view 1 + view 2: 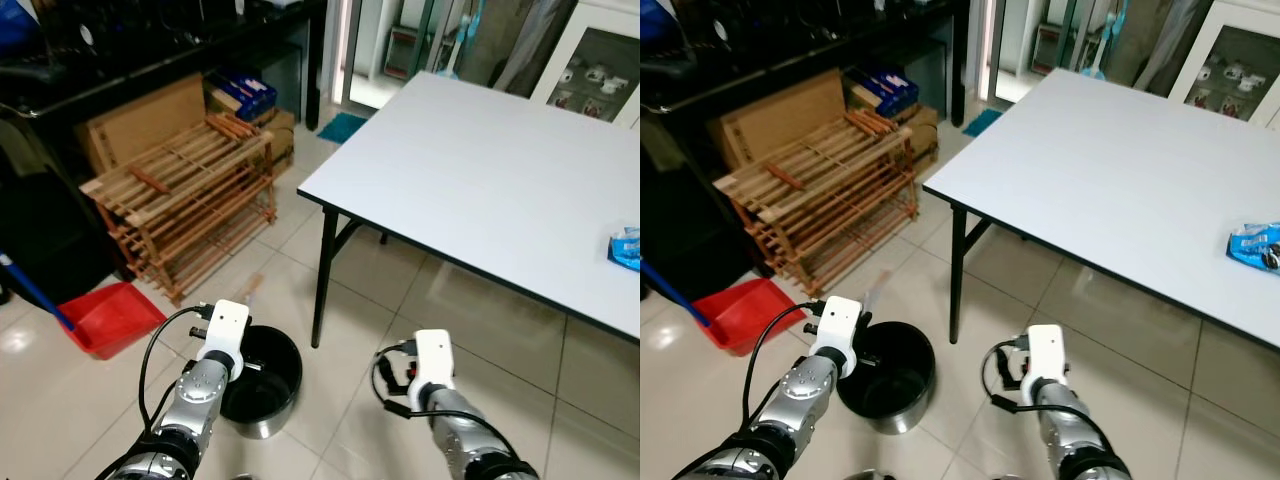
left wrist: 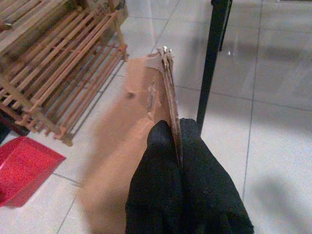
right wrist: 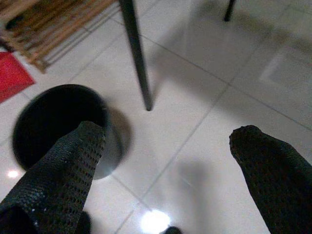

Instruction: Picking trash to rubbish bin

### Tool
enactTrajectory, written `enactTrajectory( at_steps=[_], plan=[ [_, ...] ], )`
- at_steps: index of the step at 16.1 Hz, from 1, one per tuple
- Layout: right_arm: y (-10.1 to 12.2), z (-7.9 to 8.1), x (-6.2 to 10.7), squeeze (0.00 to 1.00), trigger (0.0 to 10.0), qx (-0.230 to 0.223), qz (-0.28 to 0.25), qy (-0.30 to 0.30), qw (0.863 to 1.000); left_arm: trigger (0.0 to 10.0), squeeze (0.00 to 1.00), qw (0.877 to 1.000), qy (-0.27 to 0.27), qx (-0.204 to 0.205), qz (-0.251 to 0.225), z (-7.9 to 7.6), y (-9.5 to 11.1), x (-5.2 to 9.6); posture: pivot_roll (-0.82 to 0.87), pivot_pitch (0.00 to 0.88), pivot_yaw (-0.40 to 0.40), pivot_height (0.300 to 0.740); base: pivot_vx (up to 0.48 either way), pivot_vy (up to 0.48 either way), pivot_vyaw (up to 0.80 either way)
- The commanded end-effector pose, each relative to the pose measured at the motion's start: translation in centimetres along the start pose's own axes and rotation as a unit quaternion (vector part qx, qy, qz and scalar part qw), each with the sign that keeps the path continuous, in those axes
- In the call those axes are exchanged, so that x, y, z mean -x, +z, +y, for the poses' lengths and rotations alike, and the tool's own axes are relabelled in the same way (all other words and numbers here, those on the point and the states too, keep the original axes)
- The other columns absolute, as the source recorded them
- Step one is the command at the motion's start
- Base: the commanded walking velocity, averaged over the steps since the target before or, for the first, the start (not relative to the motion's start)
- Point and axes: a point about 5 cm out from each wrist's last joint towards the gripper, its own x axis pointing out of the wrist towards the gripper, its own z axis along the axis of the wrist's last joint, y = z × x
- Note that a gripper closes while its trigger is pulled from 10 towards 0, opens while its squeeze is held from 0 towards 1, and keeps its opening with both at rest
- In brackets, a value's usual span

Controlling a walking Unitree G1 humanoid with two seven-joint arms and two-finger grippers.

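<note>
Black fingers (image 2: 168, 180) of the left gripper (image 2: 171, 146) pinch a cardboard scrap (image 2: 146, 122) above the bin (image 1: 262, 380); right gripper (image 3: 170, 161), at five o'clock, spread apart.

The flat brown cardboard piece (image 2: 146, 126) is motion-blurred in the left wrist view. The blue crinkled wrapper (image 1: 626, 247) on the white table (image 1: 480, 170) is cut off by the frame edge.
</note>
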Motion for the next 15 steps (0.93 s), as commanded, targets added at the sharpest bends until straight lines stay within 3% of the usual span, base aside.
enactTrajectory(
  at_steps=[1, 4, 11, 15],
  plan=[
    [-0.1, -0.1, 0.0, 0.00, 10.0, 0.005, 0.007, 0.014, 1.000, 10.0, 0.00, 1.000, -0.001, 0.003, 0.018, -0.3, -0.4, 0.0, 0.00, 0.068, -0.031, 0.740, 0.000, 0.000, 0.00],
    [-0.5, 1.4, 0.0, 0.00, 10.0, 0.045, 0.020, 0.062, 0.997, 10.0, 0.00, 0.999, -0.009, -0.001, 0.041, -0.8, -1.3, 0.1, -0.01, 0.074, -0.033, 0.740, 0.000, 0.000, 0.00],
    [-0.1, 4.1, -0.2, 0.00, 10.0, 0.055, 0.010, 0.143, 0.988, 10.0, 0.00, 0.998, -0.023, -0.007, 0.060, -2.2, -1.5, 0.0, -0.02, 0.112, -0.043, 0.740, 0.000, 0.000, 0.00],
    [-0.7, 4.2, 0.3, 0.00, 10.0, 0.053, 0.010, 0.155, 0.986, 10.0, 0.00, 0.998, -0.020, 0.003, 0.059, -2.6, -2.0, 0.3, -0.04, 0.156, -0.058, 0.740, 0.000, 0.000, 0.00]
  ],
)
